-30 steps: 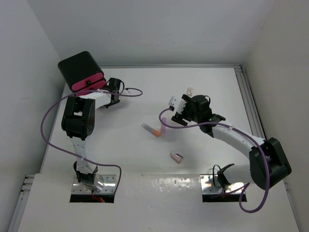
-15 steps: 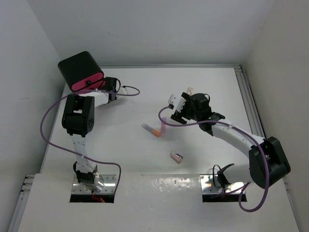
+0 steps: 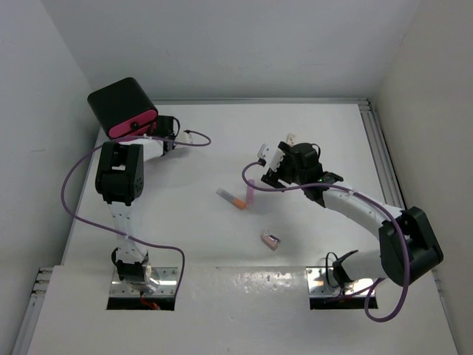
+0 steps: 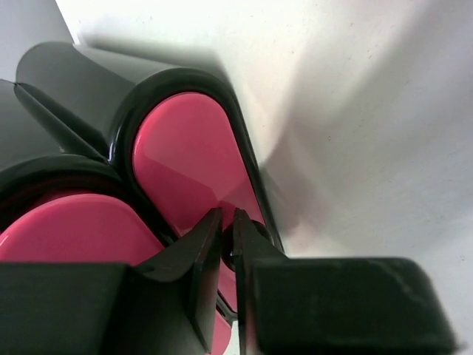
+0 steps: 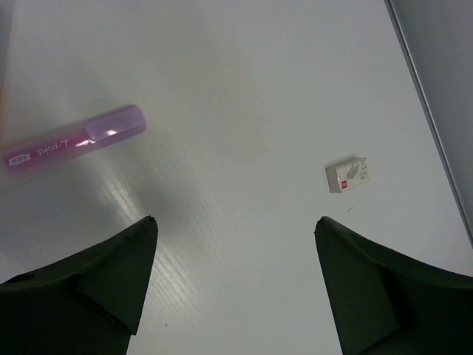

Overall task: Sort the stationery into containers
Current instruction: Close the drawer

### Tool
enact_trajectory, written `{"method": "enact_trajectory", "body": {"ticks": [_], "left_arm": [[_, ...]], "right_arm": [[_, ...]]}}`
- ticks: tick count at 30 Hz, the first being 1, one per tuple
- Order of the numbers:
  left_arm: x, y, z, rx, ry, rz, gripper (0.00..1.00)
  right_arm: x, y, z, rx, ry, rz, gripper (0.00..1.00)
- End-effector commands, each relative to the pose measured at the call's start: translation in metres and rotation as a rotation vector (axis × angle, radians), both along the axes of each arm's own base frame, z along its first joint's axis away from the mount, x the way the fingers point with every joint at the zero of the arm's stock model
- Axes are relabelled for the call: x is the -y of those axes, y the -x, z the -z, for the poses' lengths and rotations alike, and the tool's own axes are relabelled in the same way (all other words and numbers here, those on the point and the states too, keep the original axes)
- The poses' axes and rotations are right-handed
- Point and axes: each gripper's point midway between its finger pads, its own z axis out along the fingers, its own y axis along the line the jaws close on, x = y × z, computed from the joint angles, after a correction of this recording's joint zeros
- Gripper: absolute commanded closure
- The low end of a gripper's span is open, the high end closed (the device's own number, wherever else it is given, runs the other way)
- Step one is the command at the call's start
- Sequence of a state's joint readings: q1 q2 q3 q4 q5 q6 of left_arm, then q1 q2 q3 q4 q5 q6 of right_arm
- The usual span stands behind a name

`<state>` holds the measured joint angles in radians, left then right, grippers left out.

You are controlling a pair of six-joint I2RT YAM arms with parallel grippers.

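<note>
From above, the black cabinet (image 3: 118,100) sits in the upper left of the frame. One pink drawer (image 3: 127,130) faces the table (image 3: 185,244), and its small knob (image 3: 136,127) shows as a dark dot. The left gripper (image 3: 154,133) is pressed up to the drawer front below it, most likely to pull a compartment open for the stationery. At mid-frame the orange-and-white marker (image 3: 232,197) and the lilac marker (image 3: 250,192) lie close together. A pinkish block (image 3: 271,239) rests below them. The right gripper (image 3: 266,168) hovers just right of the lilac marker, with a white eraser (image 3: 291,137) above it.

In the left wrist view, the two fingers (image 4: 203,248) meet at the drawer's lower edge with only a slit between them. The view is too tight to tell whether they pinch the knob or merely flank it.

In the right wrist view, the jaws stand spread wide and hold nothing. The lilac marker lies at the upper left and the white eraser at the right, both loose on the table. The wide spread suits a pick to come. No item is in a drawer yet.
</note>
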<state>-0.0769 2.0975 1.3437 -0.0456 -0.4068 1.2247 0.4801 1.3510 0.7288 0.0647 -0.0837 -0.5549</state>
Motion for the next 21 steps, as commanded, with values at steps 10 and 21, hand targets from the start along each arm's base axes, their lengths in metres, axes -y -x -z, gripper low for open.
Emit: {"method": "enact_trajectory", "body": {"ticks": [10,21], "left_arm": [[0.034,0.023,-0.022,-0.182,0.19,0.177,0.69],[0.009,0.065,-0.068,-0.383,-0.002,0.417,0.48]], "right_arm": [[-0.006,-0.014,-0.02,0.039,-0.043,0.022,0.14],[-0.016,-0.007,-0.018,0.028,-0.058,0.007,0.15]]}}
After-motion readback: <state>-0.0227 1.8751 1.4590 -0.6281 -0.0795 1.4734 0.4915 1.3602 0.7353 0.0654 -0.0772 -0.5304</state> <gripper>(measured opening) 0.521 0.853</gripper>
